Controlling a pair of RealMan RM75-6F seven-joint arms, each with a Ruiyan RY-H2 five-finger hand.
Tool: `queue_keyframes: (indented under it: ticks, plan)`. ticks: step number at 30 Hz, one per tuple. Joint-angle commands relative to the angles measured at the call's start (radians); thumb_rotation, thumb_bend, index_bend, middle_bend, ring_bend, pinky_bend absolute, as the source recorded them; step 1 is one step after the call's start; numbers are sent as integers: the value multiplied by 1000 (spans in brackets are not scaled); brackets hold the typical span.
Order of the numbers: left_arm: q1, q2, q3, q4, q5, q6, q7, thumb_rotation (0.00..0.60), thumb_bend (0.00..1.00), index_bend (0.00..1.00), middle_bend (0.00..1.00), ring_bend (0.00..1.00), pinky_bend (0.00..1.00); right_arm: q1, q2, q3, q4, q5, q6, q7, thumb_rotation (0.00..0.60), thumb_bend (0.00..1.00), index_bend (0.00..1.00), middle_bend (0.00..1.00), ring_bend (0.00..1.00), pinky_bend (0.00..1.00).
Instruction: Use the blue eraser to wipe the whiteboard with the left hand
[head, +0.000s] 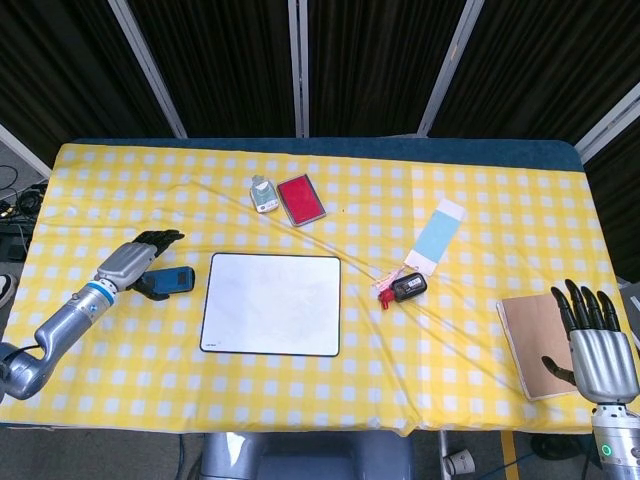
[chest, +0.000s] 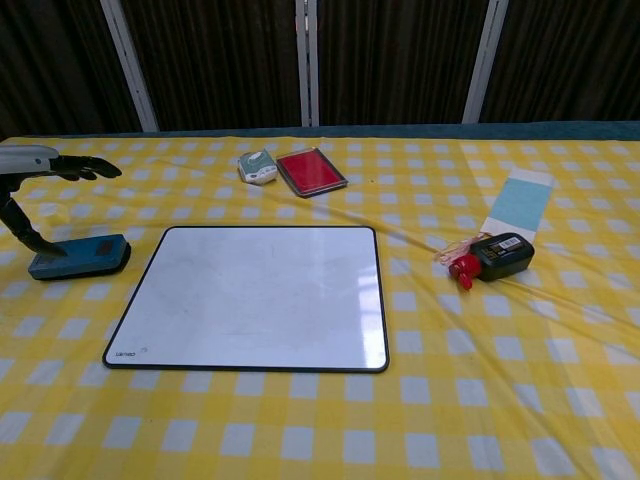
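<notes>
Blue eraser (head: 172, 280) sits flat on the yellow check tablecloth (head: 480, 210), just left of the whiteboard (head: 272, 304), not on it. Head view: left hand (head: 130, 263) is beside the eraser's left end with fingers spread; a dark digit reaches to the eraser's near-left corner, contact unclear, but nothing is gripped. Board surface reads clean white, no marks visible, so wiping looks done and the eraser looks parked. Judgement: task is at or near the end, only pulling the left hand clear remains. Right hand (head: 597, 350) hovers at the lower right, next to the brown notebook (head: 535, 343), fingers extended and apart, holding nothing.

Chest view: eraser (chest: 80, 256) is a flat blue block with a dark patch on top, lying level on the cloth just off the board's (chest: 260, 295) upper-left corner. Left hand (chest: 40, 165) sits above it at the frame edge, fingers stretched out over the eraser with a clear gap; one dark digit drops toward its left end. Board shows only glare, no ink. Right hand isn't in this view.
</notes>
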Motion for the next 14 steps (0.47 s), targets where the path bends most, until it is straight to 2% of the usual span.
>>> queue_keyframes:
  ticks: [1,6,8,10,14]
  plan:
    - [57,104,-52,-184,-81,113,189,576,0,0,0,0,0,-3,7,0,-8,-9,10,9,600,0,33,0,0,0]
    - [140,189,-88,-397,-155,276,385,600,0,0,0,0,0,-6,18,-3,-22,-26,20,24,600,0,33,0,0,0]
    - [191,229,-91,-509,-184,368,505,600,0,0,0,0,0,-7,25,-3,-27,-35,26,36,600,0,33,0,0,0]
    - [262,259,-79,-616,-187,497,621,600,0,0,0,0,0,-10,35,-3,-34,-44,37,55,600,0,33,0,0,0]
    - [339,272,-59,-726,-200,608,731,600,0,0,0,0,0,-12,49,-3,-44,-56,44,80,600,0,33,0,0,0]
